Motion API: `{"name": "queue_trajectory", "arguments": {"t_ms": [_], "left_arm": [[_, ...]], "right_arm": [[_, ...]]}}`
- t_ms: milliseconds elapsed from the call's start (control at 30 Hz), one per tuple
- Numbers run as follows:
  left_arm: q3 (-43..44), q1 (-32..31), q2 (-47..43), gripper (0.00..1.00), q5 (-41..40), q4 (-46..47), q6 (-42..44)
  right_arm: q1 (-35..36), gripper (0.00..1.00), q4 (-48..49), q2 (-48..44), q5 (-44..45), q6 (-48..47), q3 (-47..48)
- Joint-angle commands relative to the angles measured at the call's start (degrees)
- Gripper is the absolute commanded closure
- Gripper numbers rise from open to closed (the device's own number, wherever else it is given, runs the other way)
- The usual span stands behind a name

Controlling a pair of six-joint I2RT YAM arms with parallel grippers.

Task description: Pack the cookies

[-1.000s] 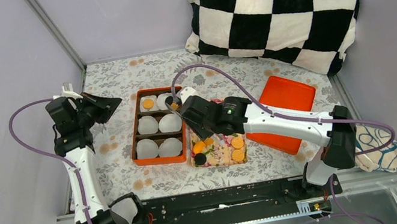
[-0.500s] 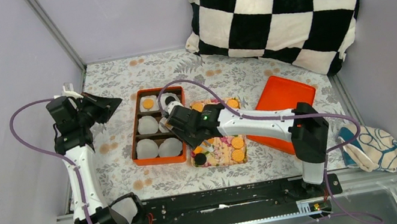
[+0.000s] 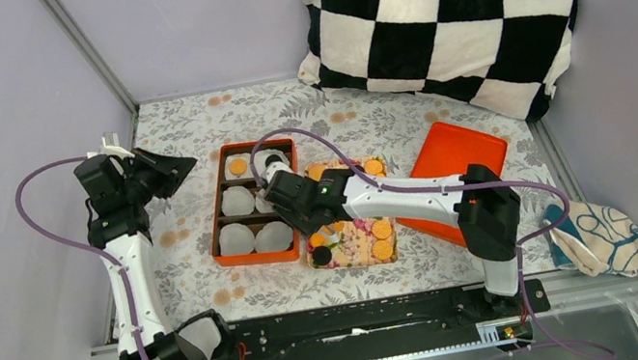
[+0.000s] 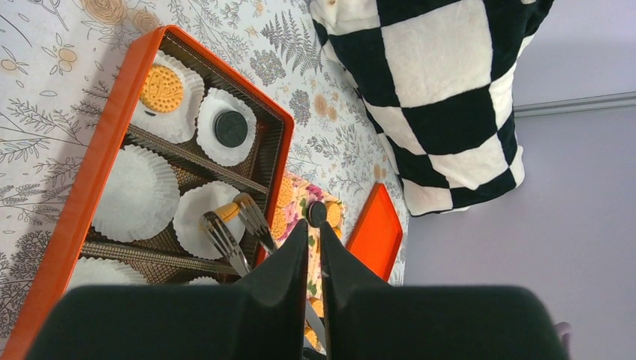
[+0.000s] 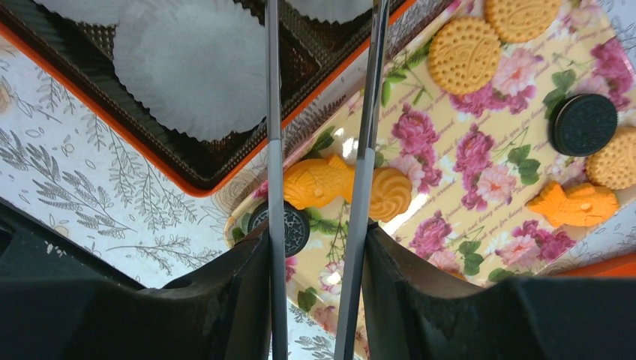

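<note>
Cookies (image 3: 382,228) first: from the top camera most of them lie loose on the floral tray (image 3: 354,236), which sits just right of the orange box (image 3: 216,219) on the worktop (image 3: 207,292). One golden round (image 3: 237,166) is already in the box's far-left compartment. Your right end effector (image 3: 269,183) reaches over the box's right column. The left end effector (image 3: 187,165) hangs off to the left of the box, apart from it. An orange lid (image 3: 455,167) lies right of the tray, with a checkered pillow (image 3: 445,22) at the back. Left wrist view: that end effector is all but closed, just a thin slit between the black fingers (image 4: 296,255), nothing in it. Past it there's a black cookie (image 4: 230,128) in the far-right compartment. The right arm's thin metal fingers (image 4: 253,216) are pinching a golden piece (image 4: 227,212) over the middle-right cup (image 4: 187,225). Right wrist view: those fingers (image 5: 271,112) run over the box edge and out the top of the picture, so you can't see the tips there. Under them a fish-shaped cookie (image 5: 315,182), a swirl one (image 5: 394,193) and a black sandwich one (image 5: 296,227) lie on the tray.
</note>
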Motion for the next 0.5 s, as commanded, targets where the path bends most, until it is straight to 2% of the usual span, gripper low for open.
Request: {"name": "queue_trajectory", "arguments": {"t_ms": [0, 67, 100, 200, 467], "left_arm": [[1.06, 0.45, -0.15, 0.86, 1.72, 2.56, 1.47], [1.00, 0.45, -0.16, 0.85, 2.10, 2.69, 1.47], [0.98, 0.41, -0.21, 0.85, 2.32, 2.96, 1.55], [0.91, 0.45, -0.16, 0.84, 2.54, 3.09, 1.65], [0.90, 0.45, 0.67, 0.84, 3.06, 3.51, 1.34]], "right_arm": [[0.37, 0.61, 3.09, -0.64, 3.14, -1.25, 5.33], [0.37, 0.60, 3.08, -0.80, 3.41, -1.44, 6.33], [0.37, 0.54, 3.08, -0.96, 4.00, -1.51, 6.66], [0.37, 0.51, 3.07, -1.32, 5.07, -2.06, 7.39], [0.37, 0.52, 1.63, -4.18, 5.54, -1.84, 4.66]]}}
